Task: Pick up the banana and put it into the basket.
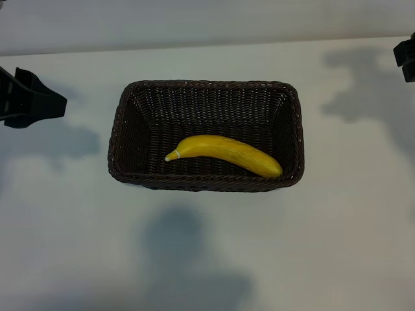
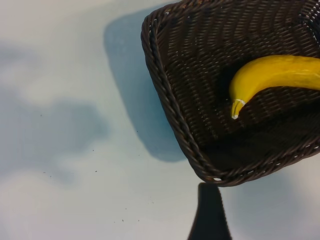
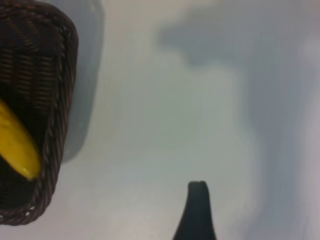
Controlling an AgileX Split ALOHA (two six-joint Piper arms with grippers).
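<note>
The curved, bright yellow, unpeeled banana (image 1: 227, 154) lies already inside the rectangular dark brown woven wicker basket (image 1: 123, 116), on its floor, close to the near wall. Its short stem tip points to the left and its thick end reaches toward the near right corner. Judging from this, the task looks finished, with nothing left to carry.

If it had to be taken again, I think the banana would handle as a light thing, firm enough to keep its shape but soft under the skin, so a hard squeeze could bruise it. The skin is smooth and somewhat slippery. The best place to take hold would be the thick middle of the curve, with the fingers across the body and not along it; the thin stem end would give little to hold and might slip out.

The left hand (image 1: 39, 102) hangs at the far left edge of the scene, over the white worktop (image 1: 207, 259), well apart from the basket's left wall. It stands wide open and holds nothing; the banana's stem tip is the part nearest to it. The right hand (image 1: 406, 57) is at the far right corner, also wide open and empty, well apart from the basket. Neither hand touches the banana or the basket.
</note>
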